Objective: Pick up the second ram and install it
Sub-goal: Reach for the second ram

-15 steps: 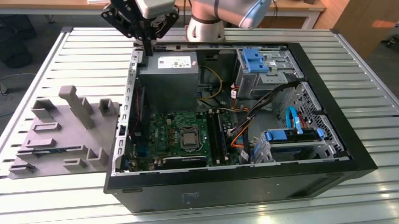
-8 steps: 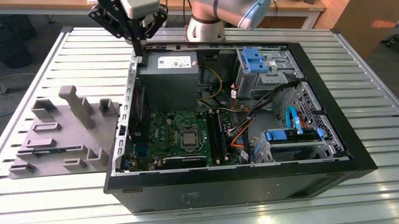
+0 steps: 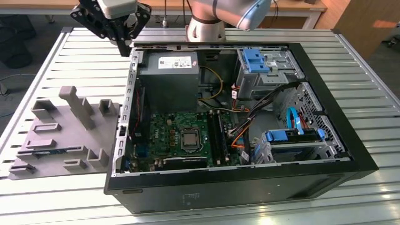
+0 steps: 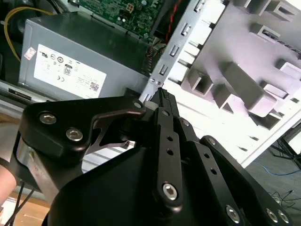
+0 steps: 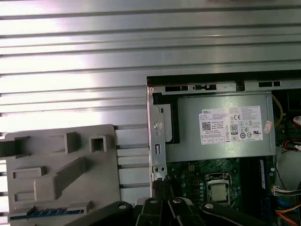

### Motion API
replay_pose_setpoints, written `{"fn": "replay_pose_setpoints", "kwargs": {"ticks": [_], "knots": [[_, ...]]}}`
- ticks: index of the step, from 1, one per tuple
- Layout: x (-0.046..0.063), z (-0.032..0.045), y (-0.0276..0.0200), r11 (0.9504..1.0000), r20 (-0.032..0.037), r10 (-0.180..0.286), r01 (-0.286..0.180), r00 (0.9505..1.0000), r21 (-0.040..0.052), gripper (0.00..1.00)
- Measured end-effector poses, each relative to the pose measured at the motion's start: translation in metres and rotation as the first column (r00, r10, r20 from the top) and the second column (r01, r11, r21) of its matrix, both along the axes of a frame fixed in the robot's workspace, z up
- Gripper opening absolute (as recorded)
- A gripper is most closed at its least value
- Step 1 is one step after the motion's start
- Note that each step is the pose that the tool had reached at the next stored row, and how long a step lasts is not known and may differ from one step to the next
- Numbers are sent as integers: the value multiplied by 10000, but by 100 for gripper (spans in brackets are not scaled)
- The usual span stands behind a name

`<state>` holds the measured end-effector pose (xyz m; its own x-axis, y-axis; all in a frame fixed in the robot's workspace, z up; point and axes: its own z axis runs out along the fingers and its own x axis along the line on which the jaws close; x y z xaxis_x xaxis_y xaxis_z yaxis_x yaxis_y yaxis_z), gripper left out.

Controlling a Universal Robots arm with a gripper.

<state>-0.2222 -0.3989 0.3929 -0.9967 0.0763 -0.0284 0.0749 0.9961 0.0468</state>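
Gripper (image 3: 125,48) closed, empty, hovers at 11 o'clock corner of computer case (image 3: 250,192). Second ram (image 3: 53,151) lies in grey tray (image 3: 62,140), 9 o'clock of case, well apart from gripper.

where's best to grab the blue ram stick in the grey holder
Probably mid-length on the ram, pinching its two flat faces from straight above: it seems to stand on edge in a slot of the grey holder, leaving just its long top edge exposed.
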Motion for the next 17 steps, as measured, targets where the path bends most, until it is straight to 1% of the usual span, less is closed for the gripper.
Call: {"fn": "replay_pose_setpoints", "kwargs": {"ticks": [10,17], "knots": [[-442,0,0,10000,47,-1,1,10000,-1,11],[-759,-2,0,10000,96,-1,1,10000,1,11]]}}
